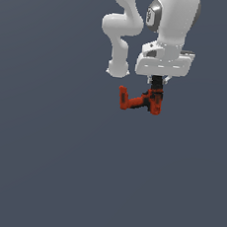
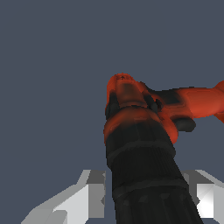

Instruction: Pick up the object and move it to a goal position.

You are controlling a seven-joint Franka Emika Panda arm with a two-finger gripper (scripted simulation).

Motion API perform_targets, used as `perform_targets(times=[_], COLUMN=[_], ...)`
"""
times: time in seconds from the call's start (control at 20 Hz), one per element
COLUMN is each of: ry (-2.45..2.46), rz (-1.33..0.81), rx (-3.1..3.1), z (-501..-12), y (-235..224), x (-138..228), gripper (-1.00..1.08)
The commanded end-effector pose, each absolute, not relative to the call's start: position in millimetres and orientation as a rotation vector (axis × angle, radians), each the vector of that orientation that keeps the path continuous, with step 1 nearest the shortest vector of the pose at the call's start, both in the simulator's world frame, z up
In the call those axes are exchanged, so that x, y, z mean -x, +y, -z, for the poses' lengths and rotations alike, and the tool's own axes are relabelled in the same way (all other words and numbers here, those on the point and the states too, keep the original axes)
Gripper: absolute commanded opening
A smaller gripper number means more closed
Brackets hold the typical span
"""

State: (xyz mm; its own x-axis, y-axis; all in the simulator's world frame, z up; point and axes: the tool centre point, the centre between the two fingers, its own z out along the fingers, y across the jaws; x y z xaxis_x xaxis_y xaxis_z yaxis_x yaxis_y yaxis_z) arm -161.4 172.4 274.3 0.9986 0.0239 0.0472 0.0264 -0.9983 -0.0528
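Observation:
The red-orange and black power drill (image 1: 136, 101) hangs just under my white gripper (image 1: 157, 83) in the exterior view. Its black front part rises between the fingers, and its red handle and base stick out toward the exterior view's left. In the wrist view the drill (image 2: 140, 127) fills the middle, its black barrel running back between my gripper's (image 2: 148, 197) two pale fingers (image 2: 92, 194). The gripper is shut on the drill. No goal marker shows in either view.
The background is a plain dark grey surface in both views. The white arm links (image 1: 122, 27) stand above and to the exterior view's left of the gripper. Nothing else is in view.

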Motion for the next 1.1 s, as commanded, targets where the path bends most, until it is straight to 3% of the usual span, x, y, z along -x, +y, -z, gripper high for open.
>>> perform_targets(times=[0.0, 0.65, 1.05], ry=[-0.039, -0.039, -0.039], rz=[0.083, 0.083, 0.082], rx=[3.085, 3.085, 3.085], z=[-301.7, -426.2, -478.5], y=[176.3, 195.3, 204.1], x=[162.6, 171.9, 173.4], gripper=[-1.00, -1.00, -1.00])
